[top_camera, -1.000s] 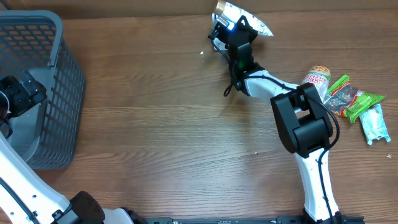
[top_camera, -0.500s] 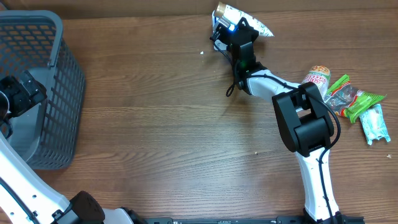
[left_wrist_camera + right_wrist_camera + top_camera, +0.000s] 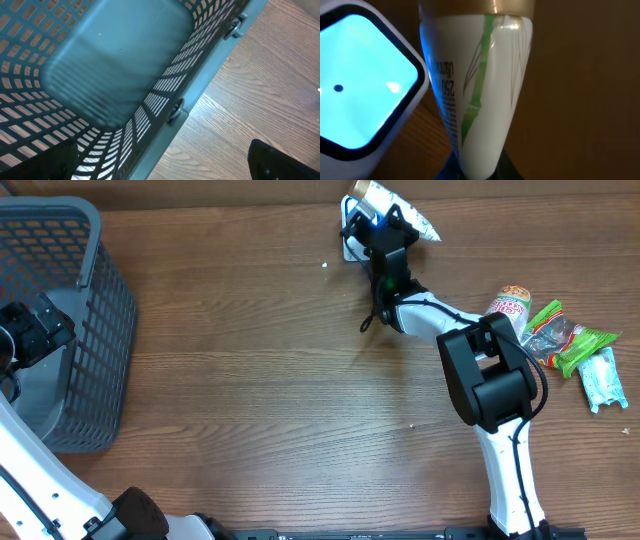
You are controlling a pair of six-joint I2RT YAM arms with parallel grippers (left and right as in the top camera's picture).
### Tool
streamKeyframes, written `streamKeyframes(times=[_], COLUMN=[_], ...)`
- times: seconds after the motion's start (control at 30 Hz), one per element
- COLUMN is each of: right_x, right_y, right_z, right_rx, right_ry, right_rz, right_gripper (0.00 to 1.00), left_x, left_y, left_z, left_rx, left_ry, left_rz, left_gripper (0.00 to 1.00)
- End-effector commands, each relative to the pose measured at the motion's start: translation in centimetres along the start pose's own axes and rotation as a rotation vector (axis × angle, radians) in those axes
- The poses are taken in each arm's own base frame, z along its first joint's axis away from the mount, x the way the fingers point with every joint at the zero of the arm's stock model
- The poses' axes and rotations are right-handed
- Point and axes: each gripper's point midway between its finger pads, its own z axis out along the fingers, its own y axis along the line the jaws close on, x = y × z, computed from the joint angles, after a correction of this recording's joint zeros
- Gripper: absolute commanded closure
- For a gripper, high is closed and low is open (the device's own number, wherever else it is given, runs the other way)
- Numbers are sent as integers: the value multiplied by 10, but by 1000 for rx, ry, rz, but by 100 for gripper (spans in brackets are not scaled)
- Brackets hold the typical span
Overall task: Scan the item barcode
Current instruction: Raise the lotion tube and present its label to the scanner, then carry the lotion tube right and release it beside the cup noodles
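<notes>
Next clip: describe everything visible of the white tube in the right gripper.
The tube is glossy white, plastic by its look, tapering to a narrow end pinched in the shut right gripper. A green bamboo stalk runs along it, small dark print including "250" sits beside that, and a gold band rings the wide end. It is held close beside the glowing blue scanner; whether they touch is unclear.

table (image 3: 250,380): plain brown wood, all I see | left edge: grey mesh basket (image 3: 110,300) sitting on it | far edge, right of middle: white scanner (image 3: 350,250) glowing blue, tiny white speck (image 3: 325,264) beside it | right edge: noodle cup (image 3: 510,304), green snack packets (image 3: 565,340), pale packet (image 3: 603,380), bunched together
</notes>
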Motion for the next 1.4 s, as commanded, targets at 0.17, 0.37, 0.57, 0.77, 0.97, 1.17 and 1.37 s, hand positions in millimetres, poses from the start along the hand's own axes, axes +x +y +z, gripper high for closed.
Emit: streamKeyframes(times=[0.17,0.37,0.57,0.77,0.97,1.17,1.37], right_x=[-41,5,146,234,289,311,293], right_y=[-129,-126,-138,-159,-135,-117,-132], right_z=[-84,-131,-134,-138,-150,-158,-156], right_rx=[-120,-495,-400,-321,-297,-349,-390], right_ry=[57,317,789,929,1028,1041,1011], right_rz=[623,1111,1383,1435,1447,1351,1380], right_gripper=[96,96,96,96,96,82,37], left_x=[-1,-1,-1,-1,-1,-1,-1], left_y=[0,0,0,0,0,0,0], left_z=[-1,-1,-1,-1,-1,-1,-1], left_rx=[4,4,4,3,4,4,3], left_ry=[-4,-4,-4,-4,-3,-4,-4], left_rz=[16,16,16,15,15,15,15], left_gripper=[0,0,0,0,0,0,0])
